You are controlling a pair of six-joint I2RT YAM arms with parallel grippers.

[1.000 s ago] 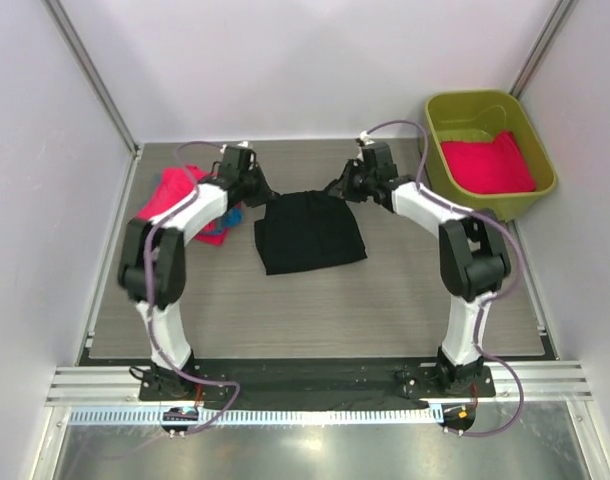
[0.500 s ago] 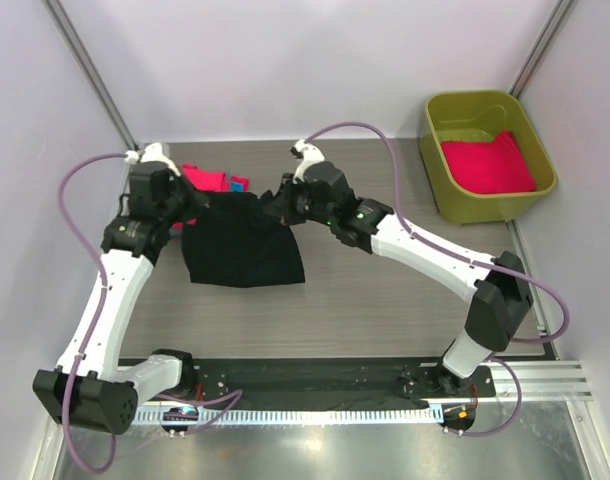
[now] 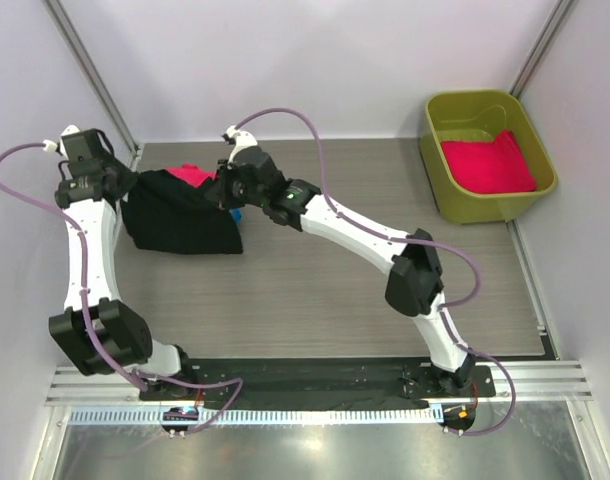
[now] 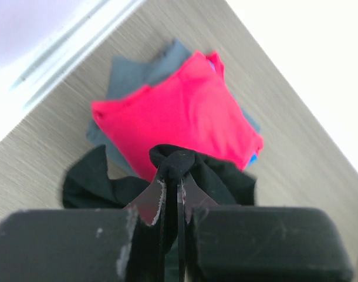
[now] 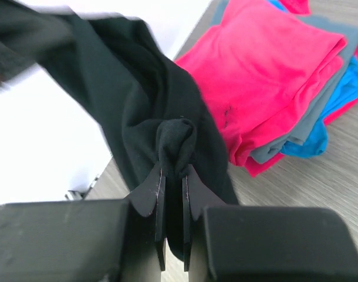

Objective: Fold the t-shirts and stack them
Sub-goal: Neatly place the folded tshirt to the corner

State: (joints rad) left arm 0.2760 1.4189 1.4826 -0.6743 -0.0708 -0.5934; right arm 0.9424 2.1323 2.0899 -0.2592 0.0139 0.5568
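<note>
Left gripper (image 4: 172, 176) and right gripper (image 5: 173, 170) are both pinched on the black tee (image 3: 180, 215), so I'd pull it taut and lower it squarely onto the stack (image 4: 179, 117) at 10 o'clock.

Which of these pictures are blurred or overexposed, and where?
Left wrist view: the pink t-shirt looks soft, and the wall at upper right is washed out white. Right wrist view: the black t-shirt smears at upper left against blown-out white. Top external view: evenly lit and sharp.
</note>
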